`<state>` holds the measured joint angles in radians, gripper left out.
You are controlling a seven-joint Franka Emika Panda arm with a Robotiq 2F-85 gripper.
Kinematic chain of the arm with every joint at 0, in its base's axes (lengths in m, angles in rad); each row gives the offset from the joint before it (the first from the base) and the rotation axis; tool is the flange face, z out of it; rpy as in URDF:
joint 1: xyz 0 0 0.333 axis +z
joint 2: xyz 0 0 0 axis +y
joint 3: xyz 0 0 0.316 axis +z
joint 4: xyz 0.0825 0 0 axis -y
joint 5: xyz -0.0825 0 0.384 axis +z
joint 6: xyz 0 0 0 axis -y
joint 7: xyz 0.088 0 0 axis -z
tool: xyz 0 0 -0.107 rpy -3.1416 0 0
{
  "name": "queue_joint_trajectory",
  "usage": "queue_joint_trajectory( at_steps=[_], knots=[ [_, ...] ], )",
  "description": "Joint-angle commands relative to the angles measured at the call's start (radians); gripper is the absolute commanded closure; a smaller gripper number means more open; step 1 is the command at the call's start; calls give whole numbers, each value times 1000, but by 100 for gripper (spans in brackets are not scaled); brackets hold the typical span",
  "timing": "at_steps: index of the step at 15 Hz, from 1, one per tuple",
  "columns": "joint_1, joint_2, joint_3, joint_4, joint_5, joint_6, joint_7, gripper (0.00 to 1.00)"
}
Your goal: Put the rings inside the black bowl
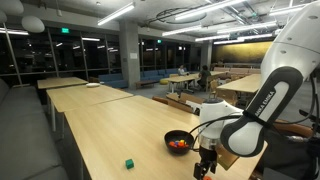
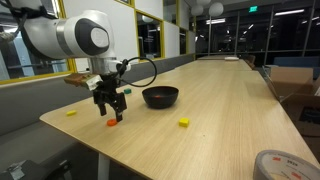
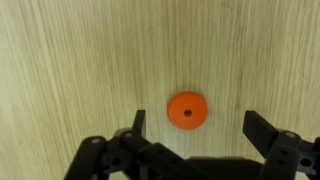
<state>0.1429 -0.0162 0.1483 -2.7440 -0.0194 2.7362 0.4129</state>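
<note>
An orange-red ring (image 3: 187, 110) lies flat on the wooden table, just ahead of and between my open fingers in the wrist view. My gripper (image 3: 198, 128) is open and empty, hovering right above it. In an exterior view the gripper (image 2: 111, 104) hangs over the ring (image 2: 113, 122), left of the black bowl (image 2: 160, 96). A small yellow piece (image 2: 70, 113) lies near the table edge. The other exterior view shows the bowl (image 1: 177, 141) with something orange-red inside, beside the gripper (image 1: 205, 165). No blue ring shows.
A small green cube (image 1: 129, 162) sits on the table apart from the bowl. A small yellowish block (image 2: 183, 123) lies in front of the bowl. A tape roll (image 2: 281, 165) lies at the near corner. A cardboard box (image 2: 292, 80) stands beyond the table.
</note>
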Motion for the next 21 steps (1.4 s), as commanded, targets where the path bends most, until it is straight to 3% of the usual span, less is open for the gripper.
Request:
queue_joint_trajectory(
  at_steps=[1,2,3,10,16,21],
  knots=[
    [-4,3,-5,0,25,8,-25,0],
    [-4,4,-5,0,25,8,-25,25],
    [-4,4,-6,0,25,6,-25,25],
    [-4,9,-8,0,27,1,-33,80],
    [-26,-46,-32,-12,-69,61,17,83],
    [-90,-111,-51,33,-198,69,13,83]
  ],
)
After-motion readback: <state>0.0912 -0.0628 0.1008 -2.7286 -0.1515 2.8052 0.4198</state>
